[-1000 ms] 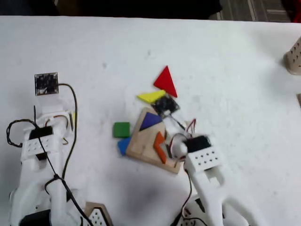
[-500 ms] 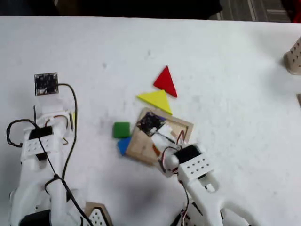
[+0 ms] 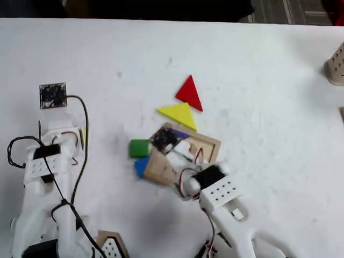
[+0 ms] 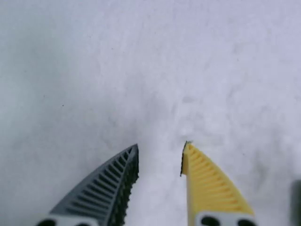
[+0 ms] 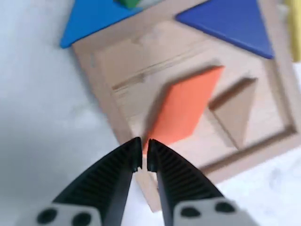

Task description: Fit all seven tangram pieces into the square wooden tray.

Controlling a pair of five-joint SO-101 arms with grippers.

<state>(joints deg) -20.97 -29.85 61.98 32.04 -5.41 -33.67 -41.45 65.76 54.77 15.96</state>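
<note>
The square wooden tray [image 3: 207,144] lies mid-table under my right arm [image 3: 215,188]. In the right wrist view the tray [image 5: 101,89] holds a dark blue triangle [image 5: 225,21], an orange parallelogram [image 5: 186,106] and a wood-coloured triangle [image 5: 235,110]. My right gripper [image 5: 143,157] is shut, its tips at the orange piece's near corner by the tray rim. A light blue triangle [image 3: 141,165] touches the tray's corner, with a green square [image 3: 138,148] beside it. A yellow triangle [image 3: 179,114] and a red triangle [image 3: 189,93] lie beyond the tray. My left gripper [image 4: 160,150] is open over bare table.
My left arm [image 3: 48,161] stands at the table's left side, well away from the pieces. A pegged wooden object [image 3: 336,64] sits at the right edge. A tan block [image 3: 110,244] lies near the front edge. The table's back edge runs along the top.
My right arm pulled back from the yellow triangle to the tray's near-left part. The yellow triangle is now in full view. The left arm has not moved.
</note>
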